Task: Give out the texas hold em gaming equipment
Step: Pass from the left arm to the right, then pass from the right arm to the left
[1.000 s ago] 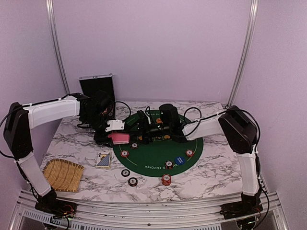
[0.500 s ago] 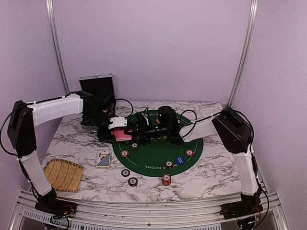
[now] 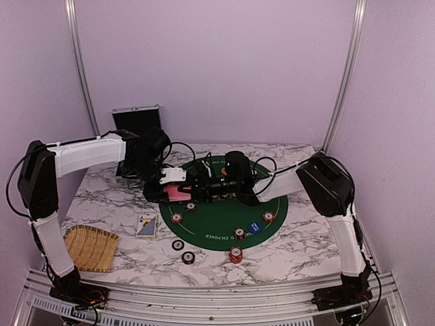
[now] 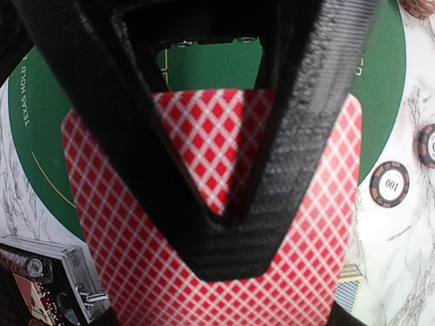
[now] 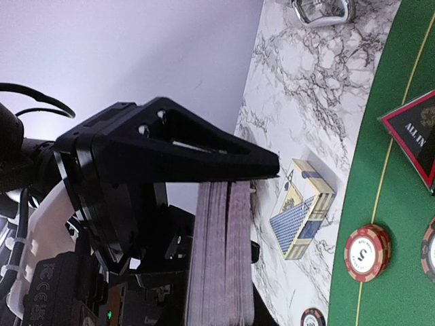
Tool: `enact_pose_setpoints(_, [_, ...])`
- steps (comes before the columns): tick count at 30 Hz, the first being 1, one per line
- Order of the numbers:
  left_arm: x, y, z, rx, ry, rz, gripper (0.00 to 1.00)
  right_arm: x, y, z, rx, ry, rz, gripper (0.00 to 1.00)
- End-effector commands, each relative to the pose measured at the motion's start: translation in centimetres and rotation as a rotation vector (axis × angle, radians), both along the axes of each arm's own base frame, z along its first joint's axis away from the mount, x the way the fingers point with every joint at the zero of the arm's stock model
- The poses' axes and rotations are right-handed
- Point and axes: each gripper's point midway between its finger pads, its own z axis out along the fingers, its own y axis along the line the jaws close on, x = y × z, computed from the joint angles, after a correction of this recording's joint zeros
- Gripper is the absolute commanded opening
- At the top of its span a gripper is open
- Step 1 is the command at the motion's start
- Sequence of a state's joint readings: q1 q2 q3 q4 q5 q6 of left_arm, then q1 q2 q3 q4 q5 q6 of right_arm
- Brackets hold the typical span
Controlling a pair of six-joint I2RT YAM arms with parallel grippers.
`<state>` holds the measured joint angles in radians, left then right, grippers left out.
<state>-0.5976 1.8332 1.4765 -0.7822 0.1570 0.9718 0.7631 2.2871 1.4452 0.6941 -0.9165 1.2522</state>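
- In the top view, the left gripper is holding the red-backed playing cards over the left edge of the green mat, with its jaws clamped tight on the stack.
- The right gripper is gripping the cards from their right. Its jaws are nearly together, with the stack between them.
- Several poker chips are lying scattered on the mat and on the marble table. The blue dealer button is sitting on the mat's near-right part, beside a chip.
- The silver case is standing at the back left, with its contents hidden from this view. The woven straw tray is lying at the near-left corner. A blue card box is lying between the tray and the mat.
- In the left wrist view, a black finger is pressing across the checked card backs. A corner of the case is showing at lower left, with dark round pieces sitting in its black lining, too blurred to name.
- In the right wrist view, the cards are showing edge-on under the left gripper's finger. The card box is lying just off the mat, and whether anything is inside it cannot be told. An ALL IN marker is resting on the green.
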Motion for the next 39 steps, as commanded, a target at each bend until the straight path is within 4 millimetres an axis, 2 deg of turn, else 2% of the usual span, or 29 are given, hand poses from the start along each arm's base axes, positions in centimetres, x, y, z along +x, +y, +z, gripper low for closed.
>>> enact_pose_setpoints(1, [0.7,-1.6,1.8,-0.077,-0.014,0.021,0.86,0.1,0.3,0.7,0.046,-0.048,0.02,0.08])
enact_pose_setpoints(2, [0.5,-1.7,1.8,-0.083,-0.011,0.018,0.95,0.2,0.3,0.8,0.052,-0.048,0.017,0.08])
enact_pose_setpoints(3, [0.3,-1.7,1.8,-0.085,-0.008,0.012,0.98,0.3,0.2,0.8,0.056,-0.045,0.015,0.07])
enact_pose_setpoints(12, [-1.0,-2.5,0.7,-0.085,0.02,-0.062,0.99,0.2,0.1,1.4,0.093,-0.018,0.018,0.06])
enact_pose_setpoints(18, [-0.2,-3.4,1.3,-0.131,-0.017,-0.047,0.99,0.1,0.1,1.5,0.086,-0.012,0.023,0.06])
enact_pose_setpoints(22, [-0.2,-3.2,1.4,-0.14,-0.029,-0.037,0.92,0.0,0.0,1.2,0.077,-0.001,0.022,0.06])
enact_pose_setpoints(27, [-1.3,-2.5,0.6,-0.127,-0.005,-0.044,0.83,-0.1,-0.1,1.1,0.07,0.008,0.022,0.06])
enact_pose_setpoints(32, [-1.3,-2.6,1.6,-0.151,-0.021,-0.035,0.67,-0.2,-0.2,0.6,0.051,0.019,0.024,0.08])
enact_pose_setpoints(39, [-0.8,-3.1,2.8,-0.195,-0.048,-0.008,0.65,-0.2,0.1,0.4,0.027,0.018,0.026,0.12])
